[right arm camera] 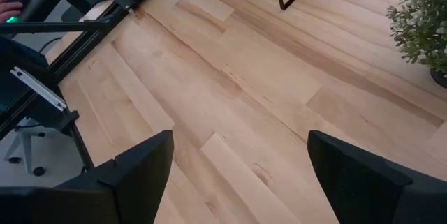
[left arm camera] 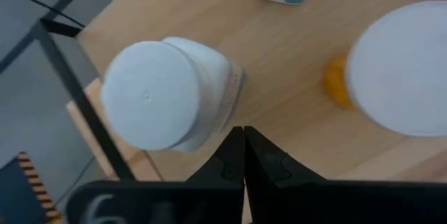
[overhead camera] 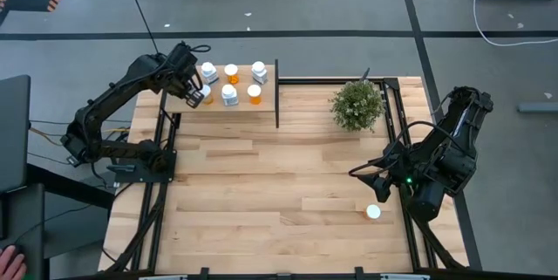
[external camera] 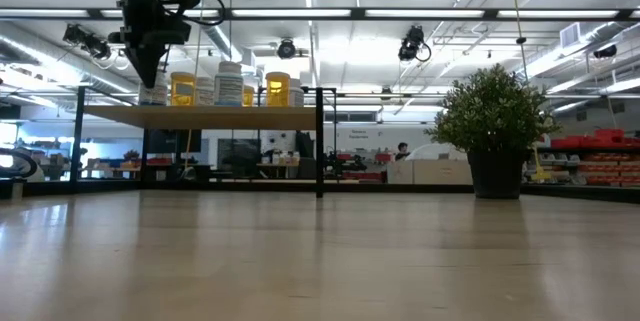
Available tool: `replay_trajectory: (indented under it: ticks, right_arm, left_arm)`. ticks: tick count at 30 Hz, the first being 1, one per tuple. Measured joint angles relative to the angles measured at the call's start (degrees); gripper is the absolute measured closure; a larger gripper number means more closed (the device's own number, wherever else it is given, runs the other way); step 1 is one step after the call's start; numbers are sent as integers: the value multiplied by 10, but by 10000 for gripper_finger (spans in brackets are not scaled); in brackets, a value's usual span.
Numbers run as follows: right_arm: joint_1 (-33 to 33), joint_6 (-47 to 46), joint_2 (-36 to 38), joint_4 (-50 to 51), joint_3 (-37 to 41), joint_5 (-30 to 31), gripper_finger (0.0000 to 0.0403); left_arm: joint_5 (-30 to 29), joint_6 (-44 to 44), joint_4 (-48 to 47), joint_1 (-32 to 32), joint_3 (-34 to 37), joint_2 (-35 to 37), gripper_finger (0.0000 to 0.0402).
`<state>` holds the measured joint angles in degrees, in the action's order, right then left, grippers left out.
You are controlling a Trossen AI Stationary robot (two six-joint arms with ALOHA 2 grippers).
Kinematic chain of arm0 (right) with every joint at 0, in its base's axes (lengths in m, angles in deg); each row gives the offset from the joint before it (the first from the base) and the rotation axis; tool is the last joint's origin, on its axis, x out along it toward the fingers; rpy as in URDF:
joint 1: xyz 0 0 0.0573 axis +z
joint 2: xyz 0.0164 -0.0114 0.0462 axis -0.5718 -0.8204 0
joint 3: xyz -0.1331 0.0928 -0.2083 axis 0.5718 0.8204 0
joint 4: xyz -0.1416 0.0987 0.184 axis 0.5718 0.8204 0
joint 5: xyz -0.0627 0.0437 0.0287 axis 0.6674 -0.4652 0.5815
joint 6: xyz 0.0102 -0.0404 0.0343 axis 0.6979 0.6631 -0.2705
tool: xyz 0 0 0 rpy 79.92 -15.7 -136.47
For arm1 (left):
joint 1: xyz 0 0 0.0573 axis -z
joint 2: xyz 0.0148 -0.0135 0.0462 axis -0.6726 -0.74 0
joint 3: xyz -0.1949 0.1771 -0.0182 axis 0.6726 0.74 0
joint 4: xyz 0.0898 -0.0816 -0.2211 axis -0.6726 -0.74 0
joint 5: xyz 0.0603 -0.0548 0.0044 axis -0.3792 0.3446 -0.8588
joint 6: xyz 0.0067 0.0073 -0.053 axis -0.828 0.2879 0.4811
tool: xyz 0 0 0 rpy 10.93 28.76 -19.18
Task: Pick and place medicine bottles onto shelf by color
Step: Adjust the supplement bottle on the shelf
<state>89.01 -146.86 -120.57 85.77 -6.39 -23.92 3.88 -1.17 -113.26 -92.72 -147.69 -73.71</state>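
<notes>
Medicine bottles, small cylinders with white caps: six sit on the raised light-wood shelf (overhead camera: pixel 240 105) at the table's far-left corner, in two rows. Far row: white-bodied bottle (overhead camera: pixel 209 72), translucent orange bottle (overhead camera: pixel 231 73), second white-bodied bottle (overhead camera: pixel 259 71). Near row: orange bottle by the shelf's left end (overhead camera: pixel 205 95), white bottle in the middle (overhead camera: pixel 229 94), orange bottle nearest the divider (overhead camera: pixel 254 93). Colours alternate, so they aren't grouped by colour. All upright and close together, though I can't tell if any touch.

One more bottle (overhead camera: pixel 373 212) sits on the wooden-plank tabletop (overhead camera: pixel 261 193) near the right edge, well apart from the shelf. Only its white cap with a bit of orange beside it shows from above, so I can't tell upright or tipped.

Black upright divider panel (overhead camera: pixel 277 93) stands at the shelf's right end. Small green potted plant (overhead camera: pixel 357 104) in a dark pot is on the table right of it, near the far-right corner.

Left gripper (overhead camera: pixel 193 97) hangs over the shelf's left end, fingers pressed together, holding nothing. Left wrist view shows the closed tips just beside a white-capped white bottle (left arm camera: pixel 167 93), with another white cap over an orange body (left arm camera: pixel 398 67) off to the side.

Right gripper (overhead camera: pixel 373 181) hovers over the table's right side, near the loose bottle but not touching it. Fingers (right arm camera: pixel 133 175) spread wide, only bare planks between them.
</notes>
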Motion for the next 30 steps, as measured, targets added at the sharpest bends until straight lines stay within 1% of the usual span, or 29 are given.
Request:
replay_trajectory:
  ticks: [7, 14, 25, 30]
  right_arm:
    - [0, -1, 0, 0, 0, -2, 65]
    - [0, -8, 0, -1, 0, -2, 65]
    - [0, -13, 0, -16, 0, -3, 65]
    - [0, -13, 0, -16, 0, -8, 65]
  left_arm:
    - [-46, 29, 6, 0, 0, 0, 400]
    - [-56, 61, 17, -2, 0, -19, 398]
    - [-94, 74, 34, -4, 0, -41, 395]
    - [-97, 70, 41, -13, 0, -41, 399]
